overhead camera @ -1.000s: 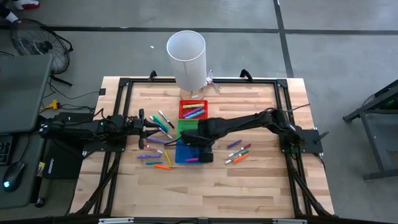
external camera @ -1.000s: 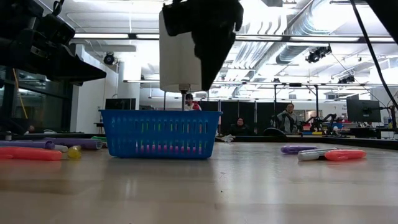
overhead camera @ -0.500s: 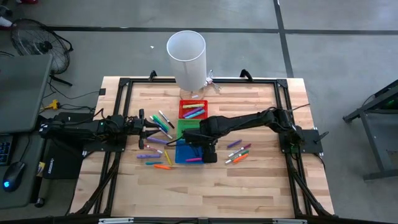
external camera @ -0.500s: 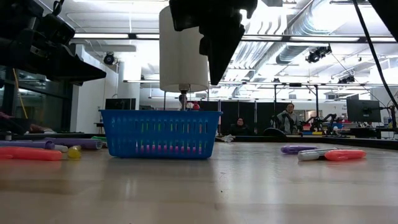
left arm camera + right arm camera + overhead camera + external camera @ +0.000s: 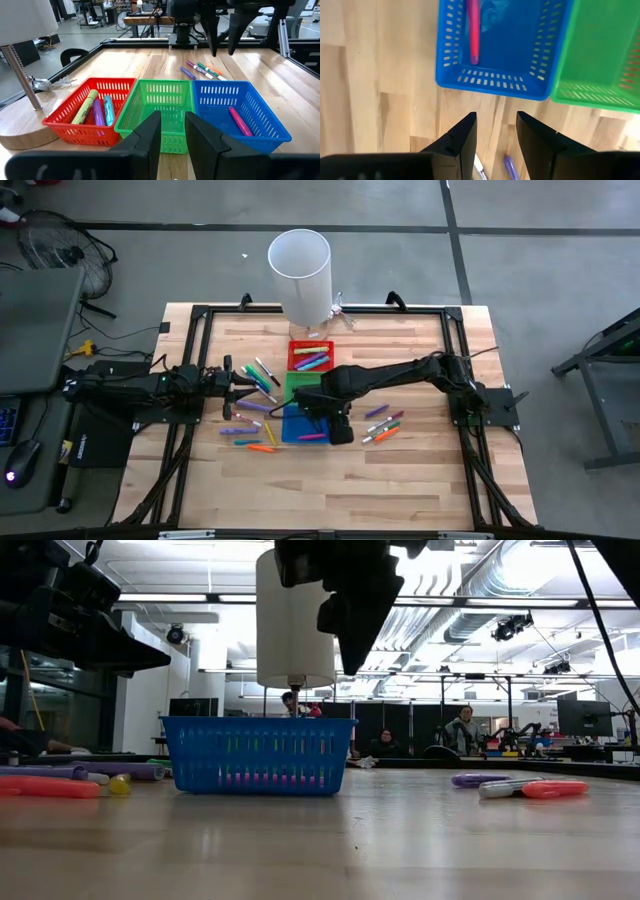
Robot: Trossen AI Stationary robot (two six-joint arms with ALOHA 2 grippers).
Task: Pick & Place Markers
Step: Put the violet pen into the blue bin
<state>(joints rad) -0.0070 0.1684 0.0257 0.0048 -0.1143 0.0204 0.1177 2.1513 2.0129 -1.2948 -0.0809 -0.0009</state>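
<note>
Right end effector (image 5: 338, 432): hanging just off the blue bin's outer edge, fingers (image 5: 457, 137) parted, nothing between them.
Left end effector (image 5: 172, 135): parked at the surface's left side, facing the bins, fingers a narrow gap apart, empty.
Blue bin (image 5: 240, 117): one pink marker (image 5: 472, 30) inside.
Green bin (image 5: 162, 107): looks empty.
Red bin (image 5: 90, 107): three or so markers in.
Bins: three, side by side.
Loose markers (image 5: 250, 405): a scatter left of the bins, a smaller cluster (image 5: 385, 425) right; about a dozen or more.
Progress: early, I judge; most sorting left.
</note>
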